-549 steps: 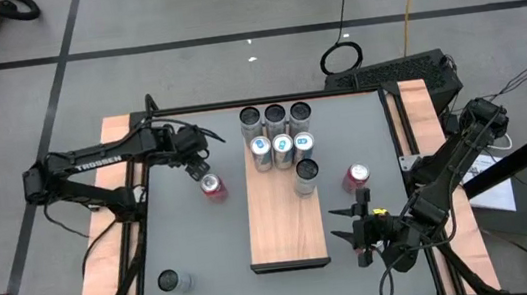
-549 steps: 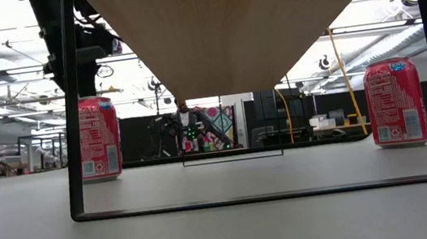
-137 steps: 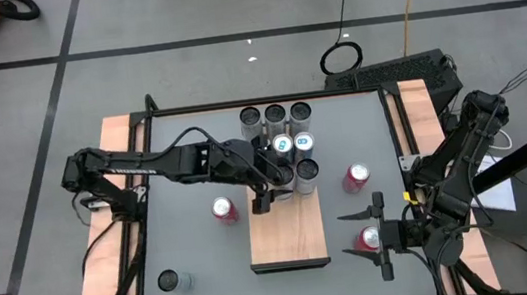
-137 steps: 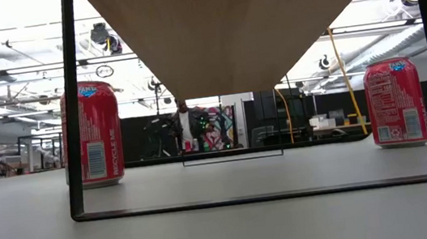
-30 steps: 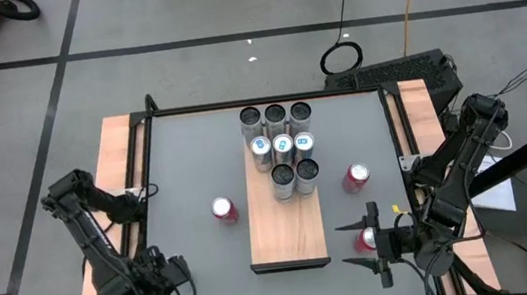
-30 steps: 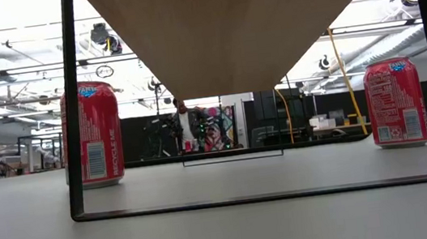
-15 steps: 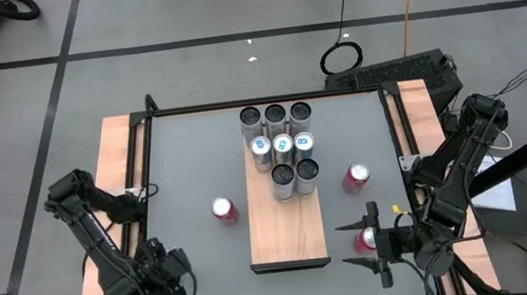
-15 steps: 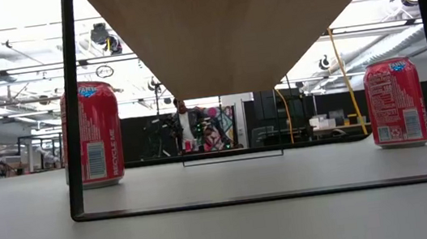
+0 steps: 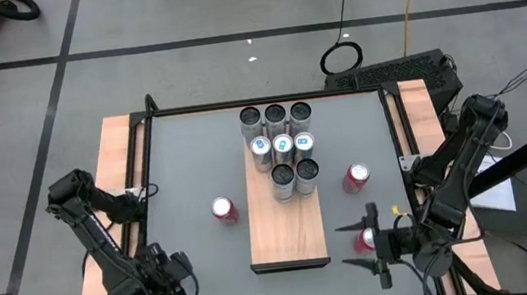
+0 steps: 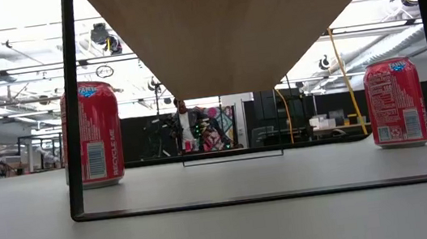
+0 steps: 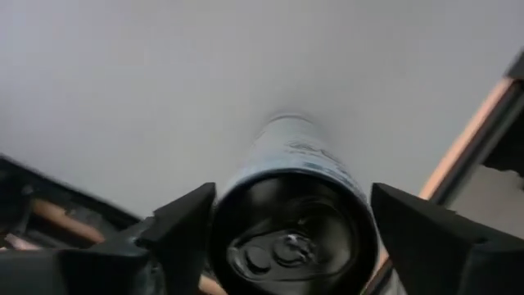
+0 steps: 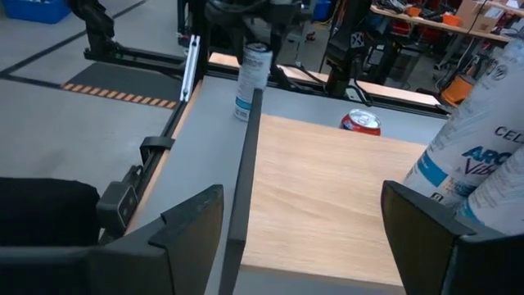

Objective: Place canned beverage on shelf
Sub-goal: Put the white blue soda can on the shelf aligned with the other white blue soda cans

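Note:
A silver-and-blue can (image 11: pixel 299 164) stands upright at the table's near-left corner, also seen in the right wrist view (image 12: pixel 252 74). My left gripper (image 11: pixel 291 217) points straight down over it, open, one finger on each side of the can's top. The shelf (image 9: pixel 287 230) is a light wood board in the table's middle with several cans (image 9: pixel 284 150) at its far end. My right gripper (image 9: pixel 351 245) hovers open at the shelf's near-right corner, above a red can (image 9: pixel 364 240), with nothing between its fingers (image 12: pixel 192 221). My left gripper has its fingers (image 11: pixel 184 225) close against the two sides of the can's top rim (image 11: pixel 221 213), coming from above. Whether they touch the can I cannot tell. The can stands upright on the table.
One red can (image 9: pixel 223 210) stands on the table left of the shelf and another (image 9: pixel 356 176) stands to its right. Both also show in the low view (image 10: pixel 91 134) (image 10: pixel 395 101), framed by the shelf's dark legs (image 10: pixel 74 112). The near half of the board is bare.
My left gripper has moved across to above the near-left can. The cans and the shelf have not moved.

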Robot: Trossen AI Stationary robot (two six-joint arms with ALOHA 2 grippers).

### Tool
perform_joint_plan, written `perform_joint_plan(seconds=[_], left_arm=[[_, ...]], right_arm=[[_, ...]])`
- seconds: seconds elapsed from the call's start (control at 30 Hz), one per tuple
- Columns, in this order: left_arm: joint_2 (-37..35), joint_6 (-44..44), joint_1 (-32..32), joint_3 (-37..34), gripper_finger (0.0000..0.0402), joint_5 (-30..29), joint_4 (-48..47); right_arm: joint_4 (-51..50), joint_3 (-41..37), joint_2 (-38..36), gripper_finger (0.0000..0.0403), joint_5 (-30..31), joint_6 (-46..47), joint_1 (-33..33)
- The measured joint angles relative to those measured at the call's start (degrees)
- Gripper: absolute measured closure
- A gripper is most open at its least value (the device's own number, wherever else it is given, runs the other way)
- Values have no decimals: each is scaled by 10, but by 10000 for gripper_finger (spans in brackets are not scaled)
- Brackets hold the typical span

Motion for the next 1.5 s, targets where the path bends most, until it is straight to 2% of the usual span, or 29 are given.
perform_joint_plan(seconds=[0.2, 0.43, 0.53, 0.8, 0.97, 1.13, 1.23, 1.37, 1.5], left_arm=[[0, 29, 3, 1, 162, -1, 24], [0, 73, 5, 9, 164, -1, 33], [0, 124, 5, 28, 164, -41, 34], [0, 238, 9, 140, 164, -110, 31], [0, 365, 9, 224, 164, -167, 70], [-1, 506, 14, 269, 164, -207, 117], [-1, 604, 21, 273, 164, -215, 145], [0, 724, 35, 273, 164, -218, 179], [0, 833, 55, 273, 164, -220, 212]], right_arm=[[4, 0, 27, 136, 0, 12, -1], [25, 0, 51, 135, 0, 28, -1], [55, 0, 66, 136, 0, 18, -4], [192, 0, 121, 135, 2, -51, -5], [326, 0, 169, 135, 17, -123, -16], [448, 0, 220, 135, 13, -149, -39], [514, 0, 241, 135, -30, -156, -55], [594, 0, 262, 127, -135, -158, -78], [630, 0, 275, 94, -153, -144, -96]])
